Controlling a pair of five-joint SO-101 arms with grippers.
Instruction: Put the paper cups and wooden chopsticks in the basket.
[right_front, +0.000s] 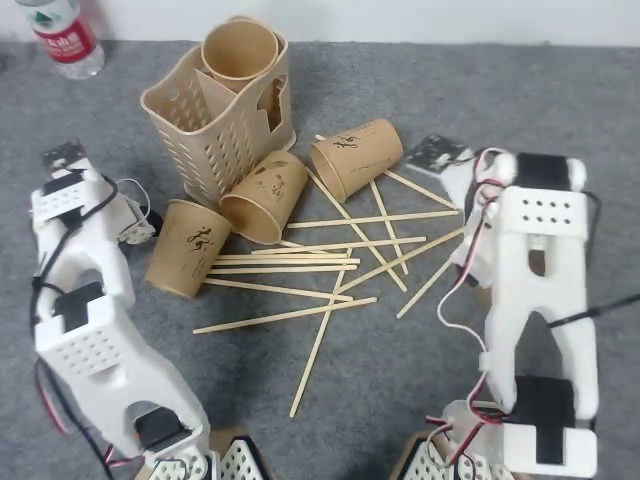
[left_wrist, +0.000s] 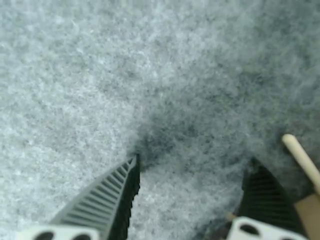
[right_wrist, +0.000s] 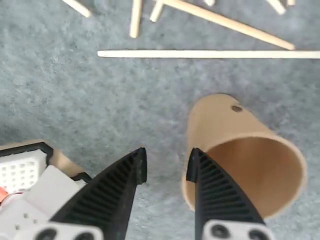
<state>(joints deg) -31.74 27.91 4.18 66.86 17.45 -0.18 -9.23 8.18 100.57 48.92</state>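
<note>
One cup (right_front: 240, 48) stands in the basket (right_front: 200, 140); three cups (right_front: 265, 195) and the chopsticks (right_front: 290, 265) lie on the table (right_front: 500, 90), with left gripper (left_wrist: 195, 161) spread open and right gripper (right_wrist: 166, 162) part open, both empty.

We take this for a robotics lab bench, not a home. The tabletop (right_front: 560, 80) is covered in grey felt, and the left arm (right_front: 85, 330) and right arm (right_front: 535, 290) on it are white plastic builds with loose wires (right_front: 458, 305) showing. Paper cups (right_front: 265, 195) and wooden chopsticks (right_front: 285, 316) lie strewn like test props, and a water bottle (right_front: 62, 35) stands by a plain white wall (right_front: 400, 18).
</note>
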